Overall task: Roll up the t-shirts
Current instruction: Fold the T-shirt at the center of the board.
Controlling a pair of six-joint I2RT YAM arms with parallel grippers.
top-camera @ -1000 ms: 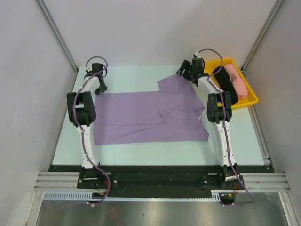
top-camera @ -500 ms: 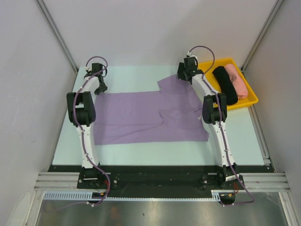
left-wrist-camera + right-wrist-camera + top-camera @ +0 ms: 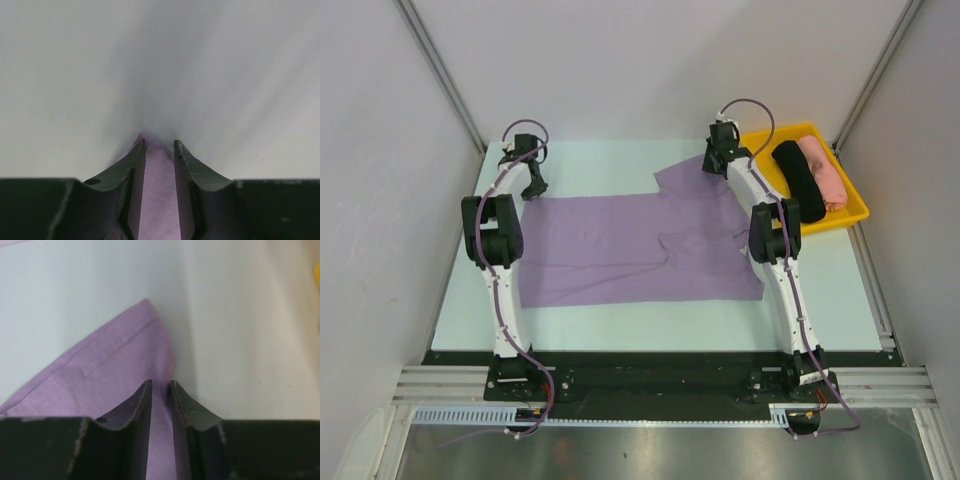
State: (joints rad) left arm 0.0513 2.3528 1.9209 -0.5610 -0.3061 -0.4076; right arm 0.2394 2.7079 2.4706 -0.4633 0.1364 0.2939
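Two tools are down at the far edge of a lavender t-shirt (image 3: pixel 620 245) that lies spread flat across the middle of the pale worktop (image 3: pixel 820 290). The hem end is toward the left of the overhead view and the sleeves toward the right. The left tool (image 3: pixel 536 189) sits at the upper left corner of the cloth. In its wrist view the two dark fingers (image 3: pixel 125 170) stand close together, with a slim gap full of purple cloth and a small corner peeking just past the tips. The right tool (image 3: pixel 713 166) sits at the tip of the sleeve that juts toward the upper centre of the overhead view. Its fingers (image 3: pixel 192 412) are likewise nearly together over the stitched sleeve edge, with a thin strip of cloth showing in the gap. For either tool I cannot tell whether the cloth is really clamped or merely lies between the fingers. A yellow tray (image 3: pixel 855 215) rests at the upper right of the worktop, just beside the right arm, holding a black bundle (image 3: pixel 798 180) and a pink bundle (image 3: pixel 823 170) side by side.
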